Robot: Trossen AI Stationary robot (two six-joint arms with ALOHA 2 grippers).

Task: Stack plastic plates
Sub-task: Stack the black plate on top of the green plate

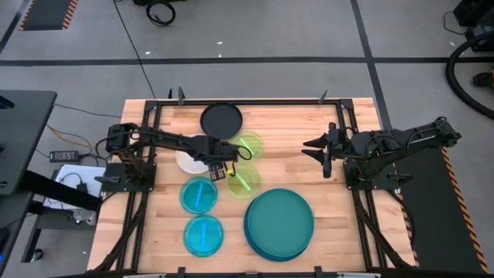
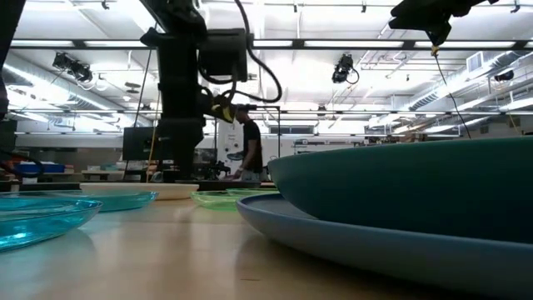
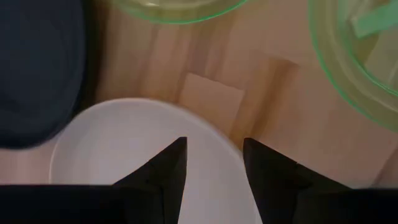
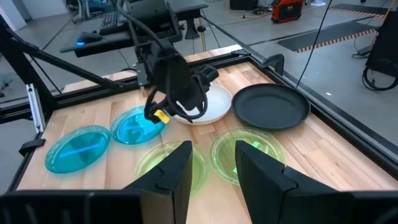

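Observation:
My left gripper (image 1: pixel 218 170) is open and stands low over the white plate (image 1: pixel 187 161), at the plate's edge nearest the table's middle. In the left wrist view one fingertip (image 3: pixel 180 146) is over the white plate (image 3: pixel 124 149) and the other is at its rim (image 3: pixel 233 152). The black plate (image 1: pixel 221 119) lies behind it. Two lime-green plates (image 1: pixel 251 145) (image 1: pixel 244 182) lie to its right, and two cyan plates (image 1: pixel 198 194) (image 1: pixel 204 235) lie nearer. The teal plate (image 1: pixel 279 218) sits in the blue plate (image 1: pixel 258 245). My right gripper (image 1: pixel 319 152) waits open, raised, on the right. My left gripper comes at the white plate from above, pointing down, its two fingers either side of the rim (image 3: pixel 233 152). I cannot tell whether the fingers touch the plate. The plate lies flat on the table.
Black frame rails (image 1: pixel 154 123) run along the table's left, right and far sides. Bare wood (image 1: pixel 340 208) lies right of the teal plate and between the green plates and my right arm. A person (image 2: pixel 250 146) stands in the room far behind the table.

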